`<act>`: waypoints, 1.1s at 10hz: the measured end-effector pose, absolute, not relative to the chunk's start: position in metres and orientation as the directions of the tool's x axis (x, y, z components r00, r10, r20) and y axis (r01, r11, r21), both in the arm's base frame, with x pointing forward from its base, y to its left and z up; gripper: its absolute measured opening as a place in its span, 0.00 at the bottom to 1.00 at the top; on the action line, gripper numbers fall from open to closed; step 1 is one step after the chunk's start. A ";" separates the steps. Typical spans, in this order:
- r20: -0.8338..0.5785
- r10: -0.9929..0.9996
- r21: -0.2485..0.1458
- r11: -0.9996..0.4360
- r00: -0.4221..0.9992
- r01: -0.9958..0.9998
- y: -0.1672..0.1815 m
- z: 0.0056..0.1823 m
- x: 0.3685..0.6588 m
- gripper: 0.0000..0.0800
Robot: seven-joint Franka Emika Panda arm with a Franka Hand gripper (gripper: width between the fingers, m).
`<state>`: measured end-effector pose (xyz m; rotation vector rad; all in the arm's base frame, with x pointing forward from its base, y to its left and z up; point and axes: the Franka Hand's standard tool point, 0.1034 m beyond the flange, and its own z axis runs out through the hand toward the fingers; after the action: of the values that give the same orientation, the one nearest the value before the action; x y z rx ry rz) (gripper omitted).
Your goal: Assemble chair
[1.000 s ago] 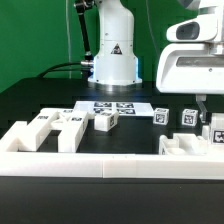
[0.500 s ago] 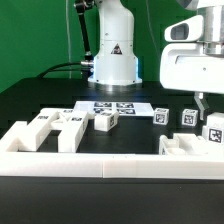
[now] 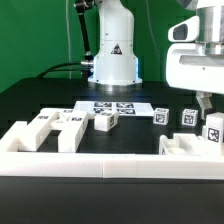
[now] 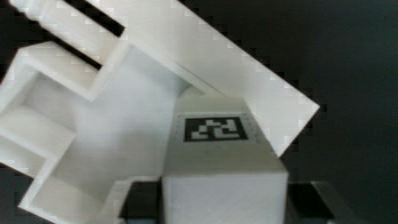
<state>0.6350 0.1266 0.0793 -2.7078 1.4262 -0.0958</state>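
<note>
A tagged chair piece (image 3: 213,128) hangs clear of the black worktop (image 3: 40,95) at the exterior view's right edge, clenched between the dark fingers (image 4: 143,197) of the claw (image 4: 221,197). Since a second ago it has stayed in about the same place, and it has barely moved in the last half second. A frame-shaped chair part (image 3: 183,146) lies just below it. Two small tagged blocks (image 3: 160,114) and other loose chair parts (image 3: 70,125) lie unmoved near the marker board (image 3: 118,106), behind the low border wall (image 3: 100,165).
</note>
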 end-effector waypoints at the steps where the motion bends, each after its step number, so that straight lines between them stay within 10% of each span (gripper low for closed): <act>1: 0.013 -0.850 -0.101 -0.524 0.526 -0.846 0.127 0.079 0.635 0.36; 8: -0.083 -0.994 -0.118 0.083 -0.074 -0.990 0.129 0.080 0.634 0.36; 11: -0.089 -0.989 -0.110 0.130 -0.121 -0.985 0.127 0.080 0.635 0.36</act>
<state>0.6352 0.1268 0.0799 -1.9839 2.2522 -0.0359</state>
